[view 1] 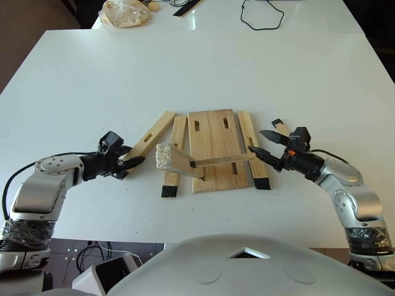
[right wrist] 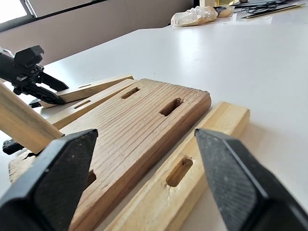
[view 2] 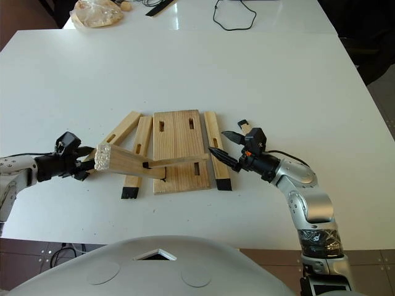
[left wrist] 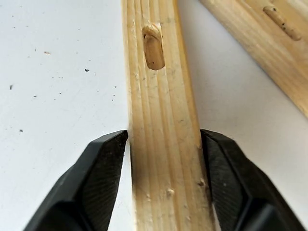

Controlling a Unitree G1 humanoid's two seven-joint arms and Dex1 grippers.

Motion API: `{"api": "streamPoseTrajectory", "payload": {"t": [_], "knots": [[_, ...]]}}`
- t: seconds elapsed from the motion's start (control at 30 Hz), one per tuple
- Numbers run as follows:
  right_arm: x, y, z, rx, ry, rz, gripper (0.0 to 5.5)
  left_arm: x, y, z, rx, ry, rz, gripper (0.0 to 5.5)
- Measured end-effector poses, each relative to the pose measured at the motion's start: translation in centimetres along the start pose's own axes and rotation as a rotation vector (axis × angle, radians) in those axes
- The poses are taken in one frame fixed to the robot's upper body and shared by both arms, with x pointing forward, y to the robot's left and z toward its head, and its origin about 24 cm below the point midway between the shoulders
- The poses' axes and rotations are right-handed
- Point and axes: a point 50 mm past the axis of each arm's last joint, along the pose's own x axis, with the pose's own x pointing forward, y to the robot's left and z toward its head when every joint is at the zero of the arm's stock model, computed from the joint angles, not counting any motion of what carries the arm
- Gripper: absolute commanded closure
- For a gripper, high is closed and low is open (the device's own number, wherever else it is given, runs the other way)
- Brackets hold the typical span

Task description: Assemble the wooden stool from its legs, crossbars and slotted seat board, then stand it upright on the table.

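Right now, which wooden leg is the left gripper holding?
The slanted leg farthest left of the seat board; the left gripper clamps its near end.

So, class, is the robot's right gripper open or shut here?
The right gripper is open: its two black fingers stand spread apart, nothing clamped between them, above the wooden leg beside the seat board.

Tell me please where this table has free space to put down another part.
The widest free patch is the table beyond the seat board, toward the plastic bag and cable. A narrower strip lies between the board and the near edge. The middle is crowded: the left claw holds the leftmost leg, other legs flank the board, the right claw sits beside.
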Motion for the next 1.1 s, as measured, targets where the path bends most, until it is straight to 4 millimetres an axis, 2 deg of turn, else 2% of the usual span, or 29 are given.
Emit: {"api": "streamPoseTrajectory", "payload": {"t": [0.07, 0.4, 0.5, 0.63, 0.77, 0.87, 0.93, 1.03, 1.1], "knots": [[-0.3, -0.3, 0.2, -0.004, -0.007, -0.018, 1.79, -0.1, 0.1, -0.1, -0.009, 0.003, -0.002, 3.46], [-0.7, -1.0, 1.4, 0.007, -0.062, -0.046, 1.79, -0.2, 0.6, -0.1, -0.071, -0.038, -0.024, 3.47], [-1.1, -1.7, 2.5, -0.008, -0.092, -0.068, 1.79, 0.1, 0.9, 0.4, -0.024, -0.085, 0.019, 3.47], [-1.3, -2.4, 3.7, -0.028, -0.113, -0.078, 1.79, -0.1, 1.7, 3.0, 0.080, -0.203, 0.107, 3.47], [-1.2, -3.1, 5.1, -0.035, -0.151, -0.081, 1.79, -0.8, 0.8, 7.4, 0.208, -0.415, 0.132, 3.47], [-1.1, -3.9, 6.6, 0.006, -0.235, -0.102, 1.79, -1.4, -0.6, 10.3, 0.219, -0.564, 0.060, 3.47], [-0.8, -3.8, 8.4, 0.028, -0.315, -0.075, 1.79, -2.3, -2.0, 12.3, 0.242, -0.659, -0.036, 3.47], [0.1, -2.5, 11.6, -0.007, -0.408, 0.029, 1.79, -3.9, -4.2, 14.9, 0.311, -0.765, -0.199, 3.47], [0.7, -1.1, 13.2, -0.036, -0.441, 0.120, 1.79, -4.7, -5.1, 16.0, 0.351, -0.786, -0.286, 3.47]]}}
